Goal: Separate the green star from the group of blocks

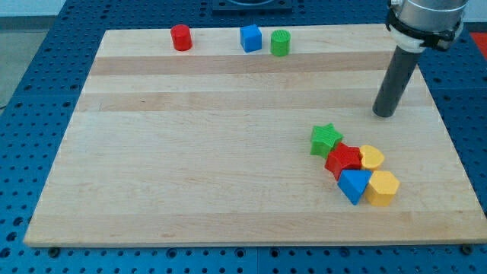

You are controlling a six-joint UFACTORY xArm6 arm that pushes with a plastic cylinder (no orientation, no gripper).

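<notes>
- The table (pixel 228 152) is a pale wooden board with lengthwise grain bands, lying on a blue perforated base (pixel 30 91) that shows on every side.
- The green star (pixel 326 139) is a small bright green block at the view's lower right, touching the upper-left side of the red star (pixel 343 160).
- Packed against them are the yellow heart (pixel 371 157), the blue triangular block (pixel 354 185) and the yellow hexagonal block (pixel 382 188).
- Along the view's top edge stand the red cylinder (pixel 181 37), the blue cube (pixel 250 38) and the green cylinder (pixel 280 43).
- There is no gripper; my tip (pixel 384 114) rests on the wood, up and to the right of the green star, apart from it.
</notes>
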